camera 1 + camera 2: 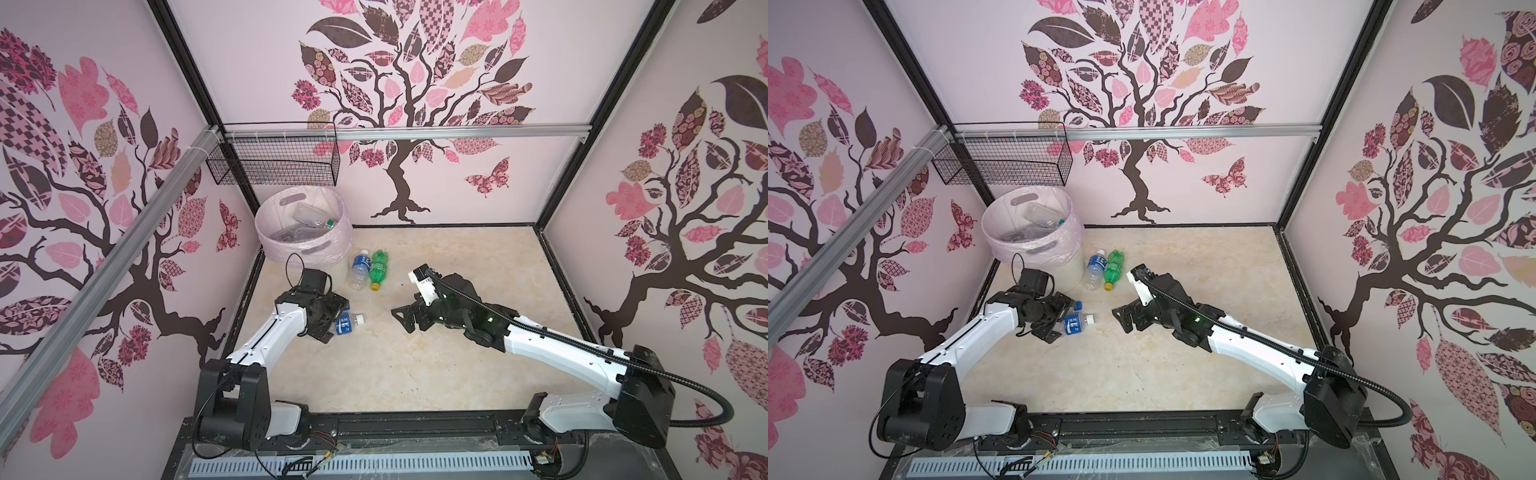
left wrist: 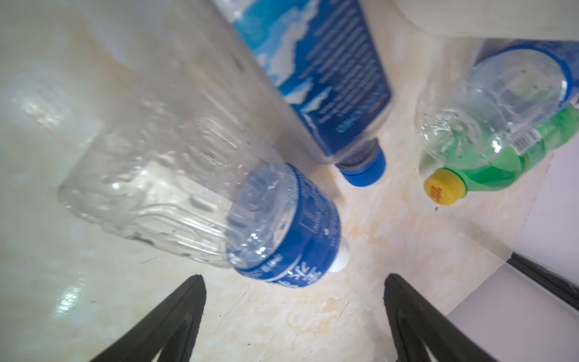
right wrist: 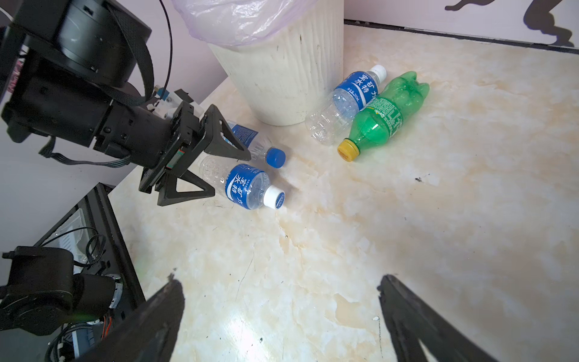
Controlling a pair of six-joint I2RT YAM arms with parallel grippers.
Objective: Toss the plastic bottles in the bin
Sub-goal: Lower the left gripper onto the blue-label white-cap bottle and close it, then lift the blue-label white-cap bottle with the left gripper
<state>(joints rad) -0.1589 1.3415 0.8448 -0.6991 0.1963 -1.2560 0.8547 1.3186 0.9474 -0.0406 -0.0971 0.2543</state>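
Bottles (image 1: pixel 307 212) already lie in the bin (image 1: pixel 336 243), beyond the left gripper (image 3: pixel 230 174), whose open jaws straddle a white-capped bottle (image 3: pixel 247 185); a blue-capped bottle (image 3: pixel 275 156) lies just beside. A clear bottle (image 3: pixel 341 106) and a green bottle (image 3: pixel 385 116) wait ahead of the right gripper (image 3: pixel 280 282), open and empty. Four remain.

Blue-labelled bottle (image 1: pixel 1077 324) partly between the spread jaws of the left gripper (image 1: pixel 1064 319), right gripper (image 1: pixel 1122 319) facing its cap, jaws apart, green bottle (image 1: pixel 1113 270) and bin (image 1: pixel 1068 271) beyond both.

Black wire basket (image 1: pixel 272 162) on aluminium rail (image 1: pixel 457 132), tree-patterned walls (image 1: pixel 419 83), beige marbled tabletop (image 1: pixel 457 365)
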